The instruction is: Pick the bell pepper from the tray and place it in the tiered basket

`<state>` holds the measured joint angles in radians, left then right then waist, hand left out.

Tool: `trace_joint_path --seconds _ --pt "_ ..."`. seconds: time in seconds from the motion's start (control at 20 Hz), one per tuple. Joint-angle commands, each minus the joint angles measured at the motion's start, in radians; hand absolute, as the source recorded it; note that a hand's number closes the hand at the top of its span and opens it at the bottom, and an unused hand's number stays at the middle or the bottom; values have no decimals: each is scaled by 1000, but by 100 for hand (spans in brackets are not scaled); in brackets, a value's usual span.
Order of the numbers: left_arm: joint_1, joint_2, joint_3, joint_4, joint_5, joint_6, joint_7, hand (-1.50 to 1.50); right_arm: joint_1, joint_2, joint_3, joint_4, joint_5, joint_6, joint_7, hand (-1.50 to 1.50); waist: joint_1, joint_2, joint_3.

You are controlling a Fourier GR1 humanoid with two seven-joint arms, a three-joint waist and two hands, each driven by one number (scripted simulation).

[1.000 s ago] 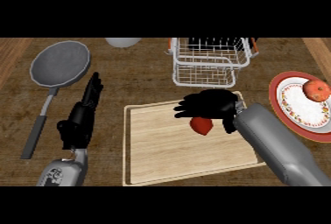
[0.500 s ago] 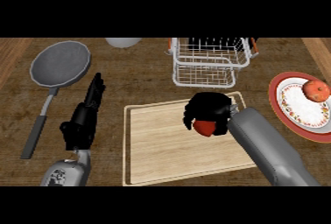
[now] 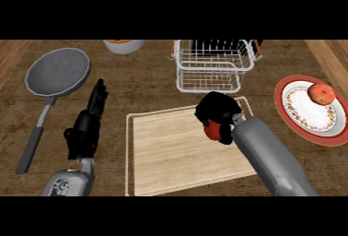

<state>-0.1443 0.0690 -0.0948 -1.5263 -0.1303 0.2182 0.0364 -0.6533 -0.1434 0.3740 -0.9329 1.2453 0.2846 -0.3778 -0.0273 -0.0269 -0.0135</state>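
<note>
My right hand [image 3: 217, 109] is curled round the red bell pepper [image 3: 215, 131], which shows just below the fingers, above the far right part of the wooden tray [image 3: 170, 156]. The white wire tiered basket [image 3: 212, 64] stands just beyond the tray's far edge, a short way past the hand. My left hand [image 3: 87, 126] rests open on the counter left of the tray, fingers stretched away from me.
A grey frying pan [image 3: 57, 72] lies at the far left with its handle pointing toward me. A red-rimmed plate [image 3: 312, 110] with an orange-red fruit [image 3: 321, 93] sits at the right. A white bowl [image 3: 124, 45] stands at the back.
My right hand has curled tighter round the bell pepper. The left hand has stayed still.
</note>
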Motion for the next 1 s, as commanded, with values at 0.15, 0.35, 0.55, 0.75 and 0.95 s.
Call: trace_joint_path --seconds 0.15,0.35,0.55,0.75,0.95 --pt "10 7 12 -6 1 5 3 0 26 139 -117 19 79 54 650 150 -15 -3 7" --pt "1 -5 -14 5 3 -16 -7 0 6 141 -78 -75 44 52 968 150 37 10 11" --pt "23 -8 -33 -9 -4 -21 -26 0 -53 143 3 -205 -18 69 1260 150 65 8 12" --pt "17 -9 -28 -7 9 -32 -14 0 -181 143 64 -367 -94 148 1509 150 59 10 12" --pt "-28 -13 -12 3 15 -27 20 0 -267 143 109 -517 -162 236 1667 150 38 9 12"
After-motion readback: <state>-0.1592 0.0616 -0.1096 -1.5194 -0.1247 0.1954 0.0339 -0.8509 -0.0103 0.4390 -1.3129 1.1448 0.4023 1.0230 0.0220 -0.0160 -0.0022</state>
